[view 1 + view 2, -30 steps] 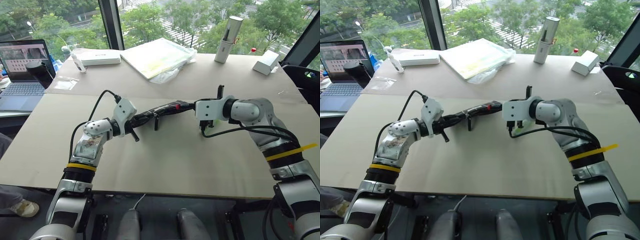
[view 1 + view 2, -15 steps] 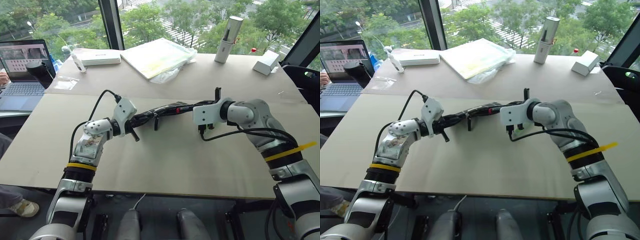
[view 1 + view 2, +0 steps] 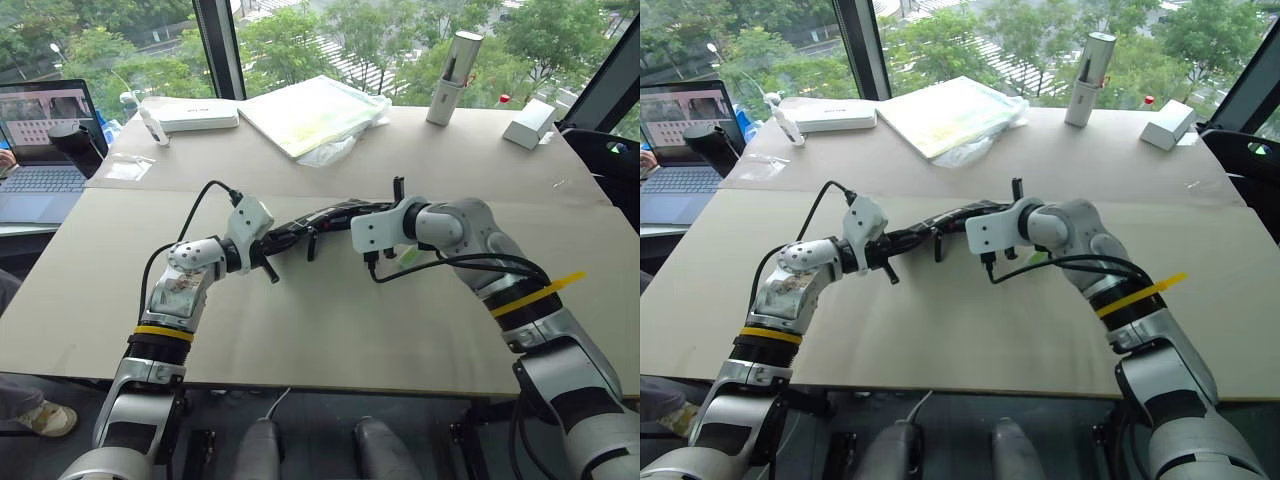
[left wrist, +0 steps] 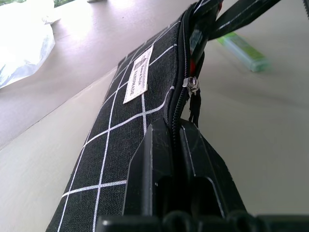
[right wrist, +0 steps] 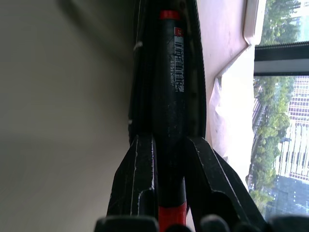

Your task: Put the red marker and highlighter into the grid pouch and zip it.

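The left claw is clamped tight on one end of the grid pouch, its two black fingers pinching the fabric right at the zipper line. The pouch stands on edge above the middle of the table, stretched between the two arms, with its white label facing outward and the zipper slider sitting just ahead of the left fingertips. Beyond the slider the zipper gapes open.

The right claw is narrowed around the red marker, gripping the dark barrel near its red rear end. The marker points lengthwise into the pouch's open mouth, its barcode sticker visible on the barrel and a red band showing farther in between the two fabric lips. In the head views, the right claw sits at the pouch's open end.

The highlighter lies flat on the table, just beside the right arm's wrist and apart from the pouch, on the side toward the table's near edge.

Toward the far edge of the table lies a plastic-wrapped stack of paper.
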`<state>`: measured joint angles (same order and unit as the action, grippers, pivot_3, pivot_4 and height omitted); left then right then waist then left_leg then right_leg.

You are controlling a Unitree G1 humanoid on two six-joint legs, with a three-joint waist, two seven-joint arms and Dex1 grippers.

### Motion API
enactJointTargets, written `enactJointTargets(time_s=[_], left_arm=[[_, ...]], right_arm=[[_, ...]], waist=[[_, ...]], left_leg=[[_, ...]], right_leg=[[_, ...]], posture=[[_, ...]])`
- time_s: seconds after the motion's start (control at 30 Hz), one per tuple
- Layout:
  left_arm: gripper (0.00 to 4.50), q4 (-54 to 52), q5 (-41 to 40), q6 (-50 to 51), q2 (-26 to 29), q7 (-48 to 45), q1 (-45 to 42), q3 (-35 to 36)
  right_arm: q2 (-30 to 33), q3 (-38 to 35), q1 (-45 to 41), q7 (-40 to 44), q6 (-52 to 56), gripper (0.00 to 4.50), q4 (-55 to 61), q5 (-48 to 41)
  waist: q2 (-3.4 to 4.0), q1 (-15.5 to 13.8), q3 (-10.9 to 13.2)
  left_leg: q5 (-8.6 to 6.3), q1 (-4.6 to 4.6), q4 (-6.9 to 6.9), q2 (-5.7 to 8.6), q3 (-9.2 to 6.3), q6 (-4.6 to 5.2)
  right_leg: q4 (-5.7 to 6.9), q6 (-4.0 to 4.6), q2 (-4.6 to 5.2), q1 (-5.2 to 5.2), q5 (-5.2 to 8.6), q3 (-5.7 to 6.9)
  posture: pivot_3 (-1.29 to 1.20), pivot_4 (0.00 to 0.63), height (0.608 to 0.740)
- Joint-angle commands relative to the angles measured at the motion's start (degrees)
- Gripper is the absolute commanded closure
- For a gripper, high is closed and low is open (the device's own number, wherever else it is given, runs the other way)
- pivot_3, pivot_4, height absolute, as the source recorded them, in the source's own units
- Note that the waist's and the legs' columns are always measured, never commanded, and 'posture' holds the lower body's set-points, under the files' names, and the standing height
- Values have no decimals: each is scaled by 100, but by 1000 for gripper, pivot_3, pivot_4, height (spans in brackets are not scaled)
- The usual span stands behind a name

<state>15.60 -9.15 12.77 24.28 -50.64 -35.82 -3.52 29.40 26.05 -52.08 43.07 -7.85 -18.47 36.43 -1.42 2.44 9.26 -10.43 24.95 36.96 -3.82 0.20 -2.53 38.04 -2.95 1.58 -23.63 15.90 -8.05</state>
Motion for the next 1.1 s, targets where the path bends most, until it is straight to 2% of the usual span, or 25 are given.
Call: enactJointTargets(time_s=[0.03,0.37,0.43,0.47,0.6,0.77,0.87,0.97,1.1], left_arm=[[4500,-178,-100,-42,-4,2,-163,49],[4500,-235,-103,-40,-13,45,-97,64],[4500,-233,-104,-47,-10,52,-84,75],[4500,-231,-105,-51,-9,55,-80,78],[4500,-225,-113,-59,-23,70,-58,82],[4500,-220,-114,-66,-67,98,-44,67],[4500,-207,-110,-79,-83,104,-28,73],[4500,-206,-105,-86,-100,113,-13,73],[4500,-218,-105,-89,-124,135,9,84]], right_arm=[[-211,68,-283,-229,-83,4083,-169,100],[-880,18,-312,-293,-131,4083,-440,-228],[-919,-166,-199,-25,14,3082,-337,-562],[-911,-232,-169,61,45,2878,-284,-688],[-725,-591,-181,164,128,1476,-249,-1124],[-32,-1171,24,994,25,1476,131,-2175],[501,-1469,199,1773,-395,1476,285,-2998],[940,-1646,406,2595,-162,1476,383,-3676],[1528,-1529,377,3102,-774,1476,-416,-3494]], waist=[[0,-6,0],[0,0,0],[0,3,0],[0,8,0],[1,3,1],[1,-43,1],[1,-40,1],[1,5,1],[1,9,2]], left_leg=[[0,0,0,0,0,0],[0,0,0,0,0,0],[0,0,0,0,0,0],[0,0,0,-1,-1,0],[0,0,-1,-1,-2,0],[0,0,2,1,-2,0],[0,0,1,0,-2,0],[0,-2,1,0,-4,0],[0,-5,-1,-1,-4,0]], right_leg=[[0,0,0,0,0,0],[2,0,0,1,0,0],[2,0,0,0,0,0],[2,0,0,0,0,0],[3,0,-1,0,0,1],[-2,0,1,9,0,2],[-5,0,1,9,0,3],[-6,-1,0,13,0,3],[-7,-1,-1,15,1,3]], posture=[[0,150,737],[0,150,737],[0,150,737],[0,150,737],[0,150,737],[0,150,737],[0,150,737],[0,150,737],[0,150,737]])
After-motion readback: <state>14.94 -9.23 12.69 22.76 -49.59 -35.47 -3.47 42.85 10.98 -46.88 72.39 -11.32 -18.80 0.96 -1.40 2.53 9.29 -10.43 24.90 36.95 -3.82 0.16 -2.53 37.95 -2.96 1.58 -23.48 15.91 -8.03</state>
